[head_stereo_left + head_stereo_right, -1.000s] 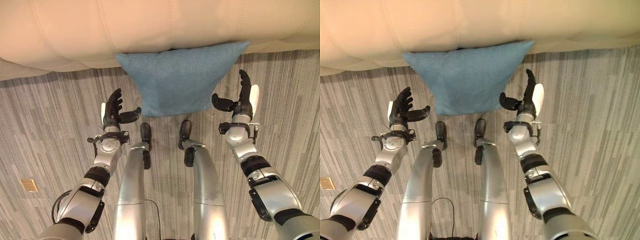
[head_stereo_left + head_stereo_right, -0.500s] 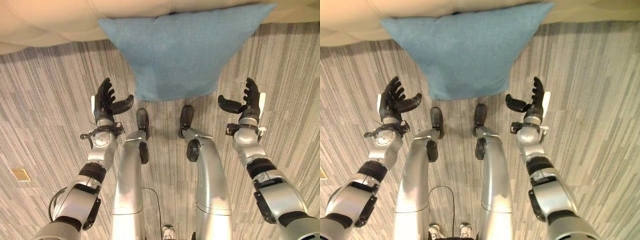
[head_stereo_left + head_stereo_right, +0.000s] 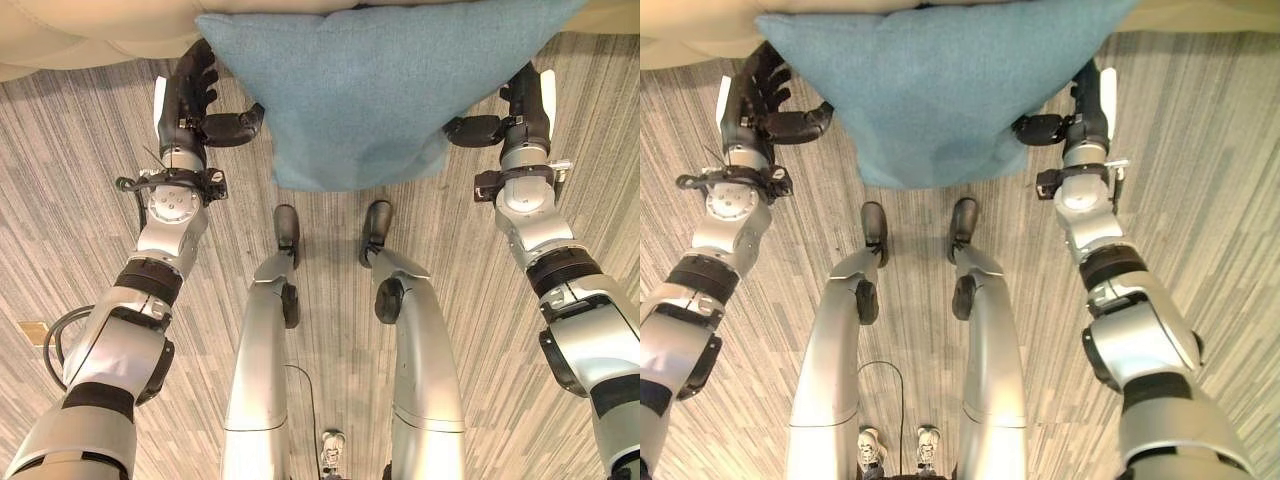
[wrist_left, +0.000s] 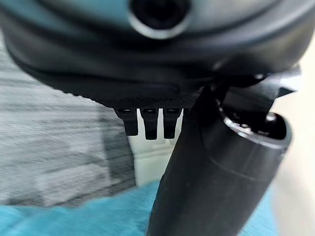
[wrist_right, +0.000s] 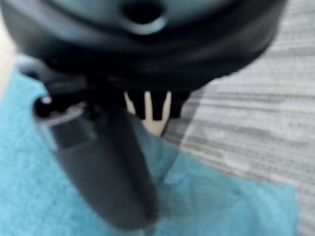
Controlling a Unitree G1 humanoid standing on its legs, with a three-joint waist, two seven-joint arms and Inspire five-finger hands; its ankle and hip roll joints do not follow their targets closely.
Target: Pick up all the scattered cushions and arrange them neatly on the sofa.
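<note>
Between the left hand (image 3: 196,100) and right hand (image 3: 515,110), both spread open with thumbs at its side edges, a blue cushion (image 3: 380,90) leans on the sofa (image 3: 60,40) front, long axis crosswise, its upper edge cut off.

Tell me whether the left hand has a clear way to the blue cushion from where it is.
Probably yes. The left hand is open beside the blue cushion's left edge, its thumb reaching toward the fabric, with nothing between them. The right hand flanks the other edge. The sofa sits just behind.
</note>
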